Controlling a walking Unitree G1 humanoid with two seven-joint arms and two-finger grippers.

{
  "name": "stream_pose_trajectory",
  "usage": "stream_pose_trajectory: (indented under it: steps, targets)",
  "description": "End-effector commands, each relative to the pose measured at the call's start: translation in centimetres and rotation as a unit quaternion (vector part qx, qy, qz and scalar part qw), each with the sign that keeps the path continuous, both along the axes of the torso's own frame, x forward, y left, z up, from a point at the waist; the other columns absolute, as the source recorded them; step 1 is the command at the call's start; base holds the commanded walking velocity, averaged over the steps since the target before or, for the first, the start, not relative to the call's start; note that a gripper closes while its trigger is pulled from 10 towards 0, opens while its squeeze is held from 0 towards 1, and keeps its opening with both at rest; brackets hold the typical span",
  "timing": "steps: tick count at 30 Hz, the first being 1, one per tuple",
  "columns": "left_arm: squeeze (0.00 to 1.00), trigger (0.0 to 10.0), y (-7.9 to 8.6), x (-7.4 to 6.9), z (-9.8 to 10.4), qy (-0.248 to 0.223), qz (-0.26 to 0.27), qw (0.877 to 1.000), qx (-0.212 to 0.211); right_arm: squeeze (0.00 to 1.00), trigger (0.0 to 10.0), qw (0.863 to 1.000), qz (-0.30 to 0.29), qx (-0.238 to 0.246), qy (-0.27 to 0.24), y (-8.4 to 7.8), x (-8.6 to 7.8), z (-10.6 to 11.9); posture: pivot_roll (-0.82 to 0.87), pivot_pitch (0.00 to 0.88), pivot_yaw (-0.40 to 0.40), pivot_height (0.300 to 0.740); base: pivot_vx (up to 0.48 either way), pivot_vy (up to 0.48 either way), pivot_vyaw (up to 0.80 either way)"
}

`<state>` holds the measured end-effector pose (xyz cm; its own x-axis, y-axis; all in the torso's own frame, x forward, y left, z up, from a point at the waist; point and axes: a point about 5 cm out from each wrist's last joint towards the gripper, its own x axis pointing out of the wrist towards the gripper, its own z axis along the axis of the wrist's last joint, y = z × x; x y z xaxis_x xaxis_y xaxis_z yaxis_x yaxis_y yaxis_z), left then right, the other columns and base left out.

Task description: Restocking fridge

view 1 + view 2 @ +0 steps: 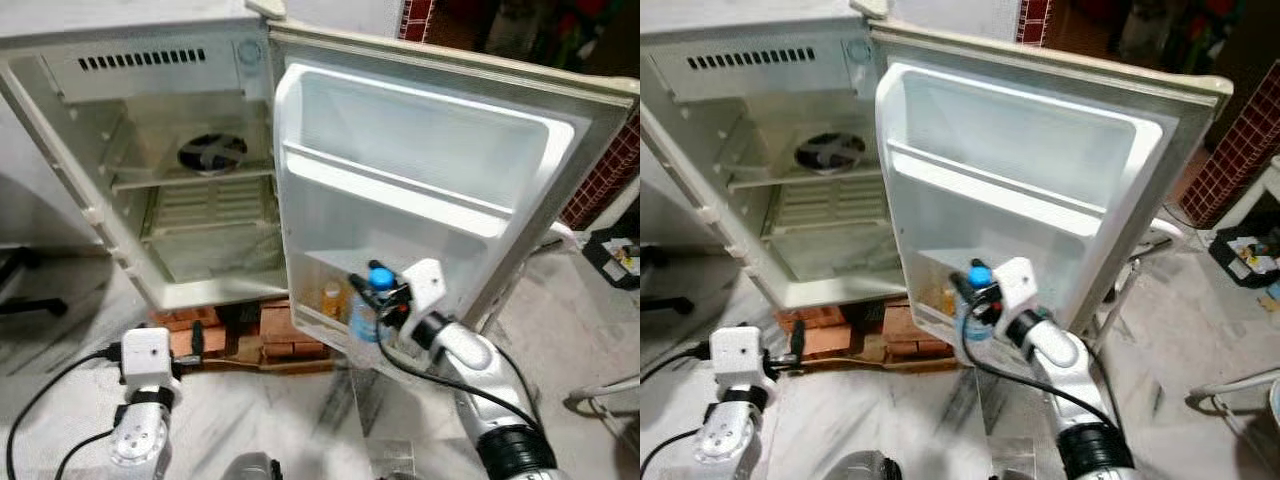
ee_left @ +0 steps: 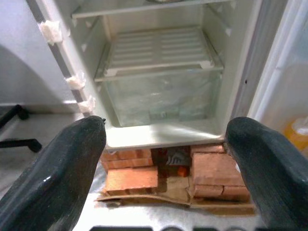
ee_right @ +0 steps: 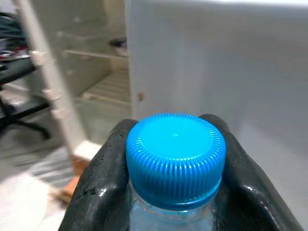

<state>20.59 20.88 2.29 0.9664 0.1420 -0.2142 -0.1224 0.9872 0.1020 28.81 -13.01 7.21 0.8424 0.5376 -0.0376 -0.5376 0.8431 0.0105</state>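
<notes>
Blue-capped water bottle [image 3: 175, 163] clamped in my right gripper [image 1: 385, 305].
I see it at the fridge door's bottom shelf [image 1: 335, 325], beside an orange bottle [image 1: 331, 298]; left gripper [image 2: 168, 159] jaws wide, holding nothing.

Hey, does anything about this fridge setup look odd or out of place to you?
Yes: the fridge stands on stacked bricks over torn cardboard, not on the floor, which looks improvised. Nothing is spilled. The right pincer holds a blue-capped bottle upright at the door's bottom shelf, beside an orange bottle.

no readable text, labels or numbers
</notes>
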Motion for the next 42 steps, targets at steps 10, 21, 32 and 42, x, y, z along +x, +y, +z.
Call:
stream_pose_trajectory:
  steps: [10,21,32,42]
  targets:
    - [0.0,10.0,0.43,-0.38,-0.1,0.005,0.007,1.0,0.01,0.0,10.0,1.0,-0.011,0.005,-0.029,0.31,0.61,0.98,0.05,0.053,-0.013,0.72,0.0,0.0,0.0]
    - [0.0,10.0,0.57,-0.46,0.02,-0.003,0.013,1.0,0.015,0.0,10.0,1.0,-0.009,0.006,-0.028,0.38,0.36,0.77,0.05,0.052,-0.011,0.64,0.0,0.0,0.0]
    - [0.0,10.0,0.69,-0.38,0.04,-0.003,0.013,1.0,0.017,0.0,10.0,0.999,-0.017,0.003,-0.032,0.36,0.53,0.79,0.05,0.046,-0.006,0.625,0.0,0.0,0.0]
    - [0.0,10.0,0.85,-0.43,0.24,-0.008,0.012,1.0,0.016,0.0,10.0,0.999,-0.019,0.001,-0.038,0.44,0.6,0.85,0.05,0.052,-0.007,0.625,0.0,0.0,0.0]
